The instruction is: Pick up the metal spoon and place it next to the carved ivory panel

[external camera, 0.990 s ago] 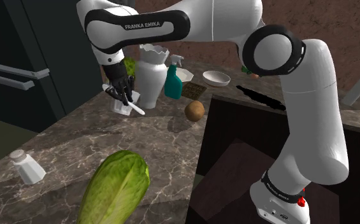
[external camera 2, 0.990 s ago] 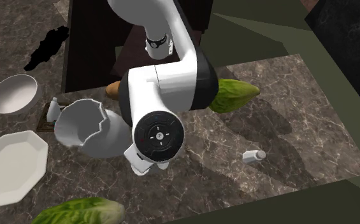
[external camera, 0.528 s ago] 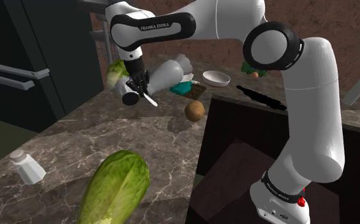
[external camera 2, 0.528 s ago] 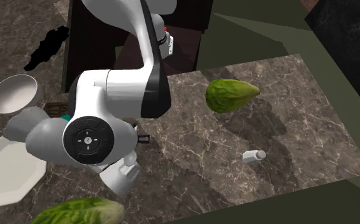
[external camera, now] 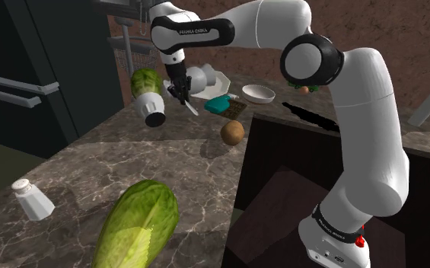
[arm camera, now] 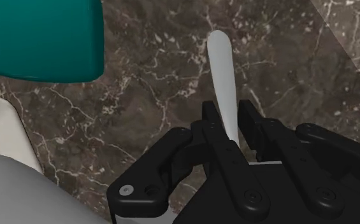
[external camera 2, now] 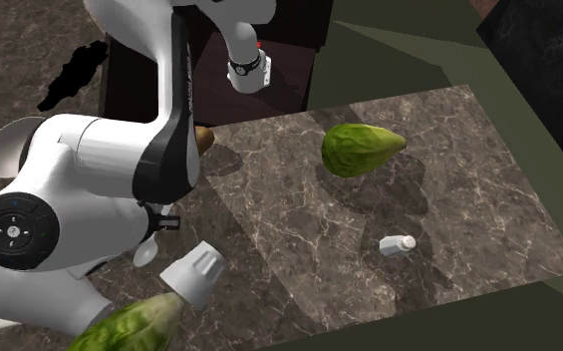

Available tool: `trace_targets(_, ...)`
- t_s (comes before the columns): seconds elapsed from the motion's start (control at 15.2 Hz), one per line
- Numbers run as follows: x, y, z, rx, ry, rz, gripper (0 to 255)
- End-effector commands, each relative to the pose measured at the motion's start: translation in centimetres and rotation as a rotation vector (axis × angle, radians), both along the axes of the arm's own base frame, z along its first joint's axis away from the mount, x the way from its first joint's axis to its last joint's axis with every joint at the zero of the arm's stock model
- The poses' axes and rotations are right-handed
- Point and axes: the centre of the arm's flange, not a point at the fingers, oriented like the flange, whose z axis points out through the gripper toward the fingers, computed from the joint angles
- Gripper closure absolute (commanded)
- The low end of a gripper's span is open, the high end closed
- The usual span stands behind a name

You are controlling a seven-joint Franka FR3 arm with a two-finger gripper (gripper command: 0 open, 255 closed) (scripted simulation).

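Wrist view: spoon (arm camera: 222,70) in gripper (arm camera: 230,118)

the spoon (arm camera: 222,70) was pale grey, smooth and dull, without metallic shine. the gripper (arm camera: 230,122) was matt black, with a bright screw head. the countertop (arm camera: 146,102) was dark brown stone, veined white, smooth. the bottle (arm camera: 38,35) was smooth teal. the arm (external camera: 369,129) was smooth white with a slight sheen.

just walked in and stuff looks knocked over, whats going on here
The robot's black gripper is shut on a pale spoon, holding it above the dark veined counter. Close by, a white vase and a teal bottle are tipped on their sides. The carved panel sits beside the bottle; the spoon isn't placed yet.
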Motion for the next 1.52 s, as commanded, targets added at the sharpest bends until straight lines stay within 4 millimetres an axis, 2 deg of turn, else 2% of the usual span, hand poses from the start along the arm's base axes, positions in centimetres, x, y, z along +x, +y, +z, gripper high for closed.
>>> trace_targets(0.0,0.7,-2.6,0.0,0.0,0.0,0.001,255)
trace_targets(0.07,1.0,-3.6,0.0,0.0,0.0,0.001,255)
trace_targets(0.99,1.0,-3.6,-7.6,0.0,0.0,0.001,255)
trace_targets(1.45,1.0,-3.6,-7.6,0.0,0.0,0.001,255)
